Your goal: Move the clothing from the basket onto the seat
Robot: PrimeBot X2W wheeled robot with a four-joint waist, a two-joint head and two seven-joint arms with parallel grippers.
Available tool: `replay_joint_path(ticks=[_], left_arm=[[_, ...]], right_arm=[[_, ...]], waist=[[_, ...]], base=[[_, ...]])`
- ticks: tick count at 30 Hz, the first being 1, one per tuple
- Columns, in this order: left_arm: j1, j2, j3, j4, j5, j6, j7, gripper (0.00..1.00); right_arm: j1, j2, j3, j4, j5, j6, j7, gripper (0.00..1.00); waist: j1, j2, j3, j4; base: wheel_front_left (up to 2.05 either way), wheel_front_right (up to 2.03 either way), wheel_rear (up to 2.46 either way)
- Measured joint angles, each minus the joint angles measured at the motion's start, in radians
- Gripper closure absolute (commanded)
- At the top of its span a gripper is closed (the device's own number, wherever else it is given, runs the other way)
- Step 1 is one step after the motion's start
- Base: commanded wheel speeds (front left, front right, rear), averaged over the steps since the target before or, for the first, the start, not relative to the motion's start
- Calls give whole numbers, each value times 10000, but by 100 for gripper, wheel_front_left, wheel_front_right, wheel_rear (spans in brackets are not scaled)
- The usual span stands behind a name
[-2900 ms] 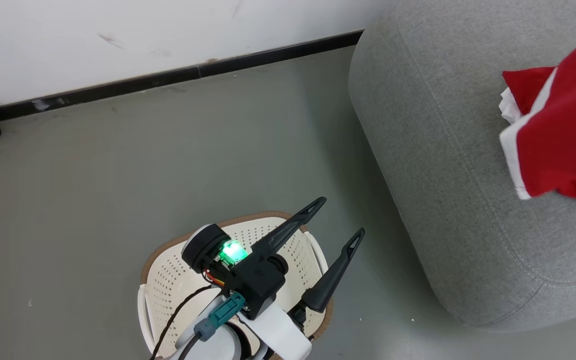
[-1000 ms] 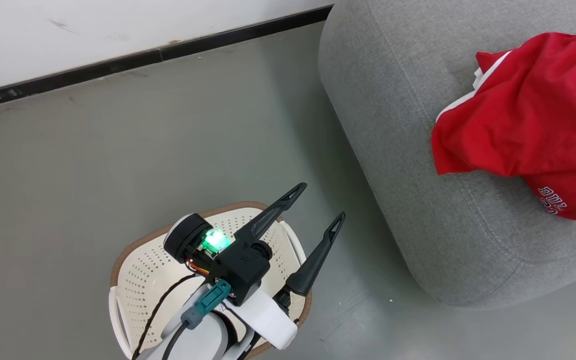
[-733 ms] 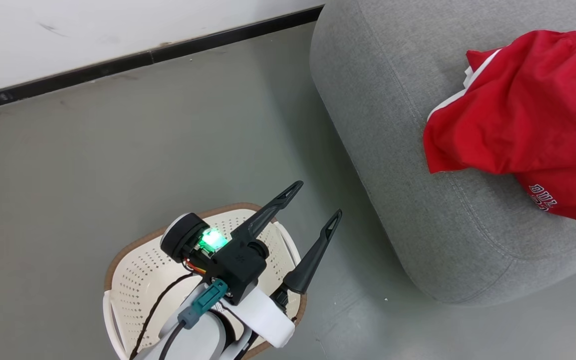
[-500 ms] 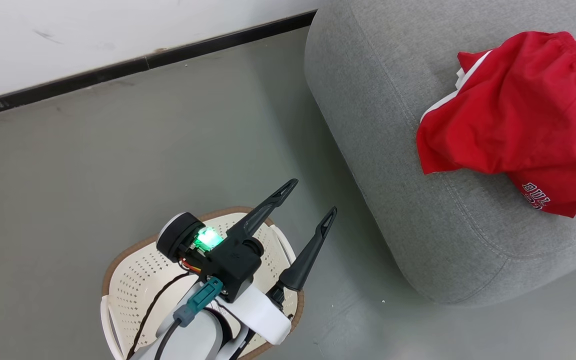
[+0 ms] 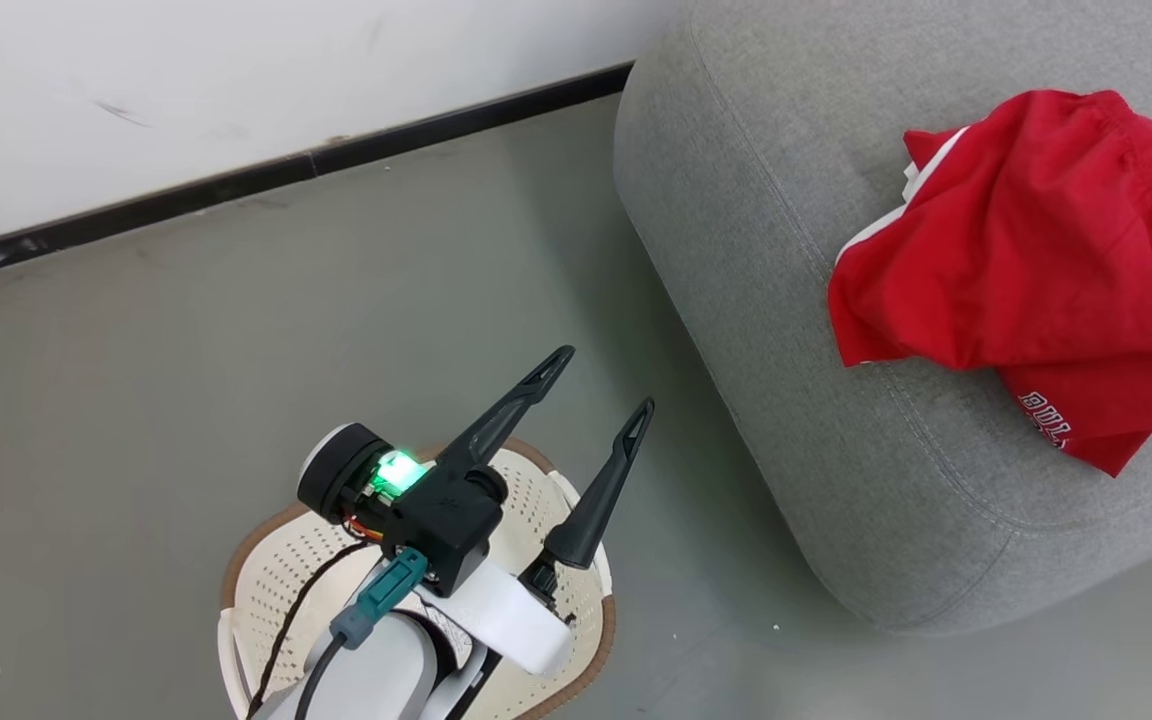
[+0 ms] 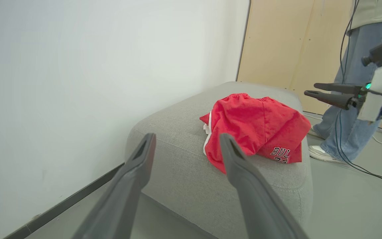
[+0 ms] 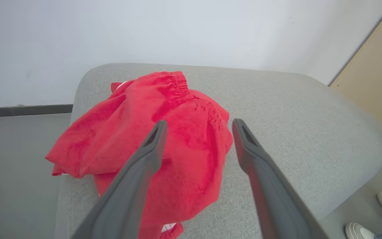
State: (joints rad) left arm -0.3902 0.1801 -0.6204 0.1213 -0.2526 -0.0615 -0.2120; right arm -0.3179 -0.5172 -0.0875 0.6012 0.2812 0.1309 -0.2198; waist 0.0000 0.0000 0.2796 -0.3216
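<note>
The red clothing (image 5: 1026, 270) lies in a crumpled heap on top of the grey seat (image 5: 786, 250). In the left wrist view the clothing (image 6: 257, 122) shows white trim and lettering. The cream basket (image 5: 591, 600) stands on the floor left of the seat, its inside mostly hidden by my left arm. My left gripper (image 5: 599, 385) hangs open above the basket, holding nothing. My right gripper (image 6: 310, 89) is open in the air beside the seat, clear of the clothing. In the right wrist view its fingers (image 7: 200, 124) point nearly level toward the clothing (image 7: 128, 142).
A white wall with a black skirting (image 5: 236, 180) runs behind the grey floor. A person in jeans (image 6: 353, 99) stands beyond the seat next to a wooden panel (image 6: 284, 43). Cables (image 6: 370, 172) trail on the floor there.
The camera has swung toward the seat. The red clothing, first seen lifted at the right edge, now rests on the seat. My left gripper has stayed open over the basket.
</note>
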Motion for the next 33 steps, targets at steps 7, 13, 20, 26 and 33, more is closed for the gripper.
replay_joint_path(ticks=[7,13,20,26,33], left_arm=[[84,-96,130,88,-111,102,-90,0],[248,-75,458,282,-274,332,-161,0],[512,-46,976,529,-460,721,-249,0],[697,-35,1473,727,-570,1072,-278,0],[1005,-31,2059,959,-811,1515,-345,0]], right_arm=[[-83,-472,477,-625,12,0,4,0],[-557,-274,882,-1599,-203,0,148,0],[-893,257,1363,-2435,-441,0,456,0],[-1040,679,1657,-2801,-529,0,644,0],[-1130,1315,1824,-3030,-633,0,888,0]], waist=[[0,0,-247,206],[0,0,-488,443],[0,0,-810,790],[0,0,-1054,1081],[0,0,-1409,1505]], base=[[0,0,0],[0,0,0],[0,0,0],[0,0,0],[0,0,0]])
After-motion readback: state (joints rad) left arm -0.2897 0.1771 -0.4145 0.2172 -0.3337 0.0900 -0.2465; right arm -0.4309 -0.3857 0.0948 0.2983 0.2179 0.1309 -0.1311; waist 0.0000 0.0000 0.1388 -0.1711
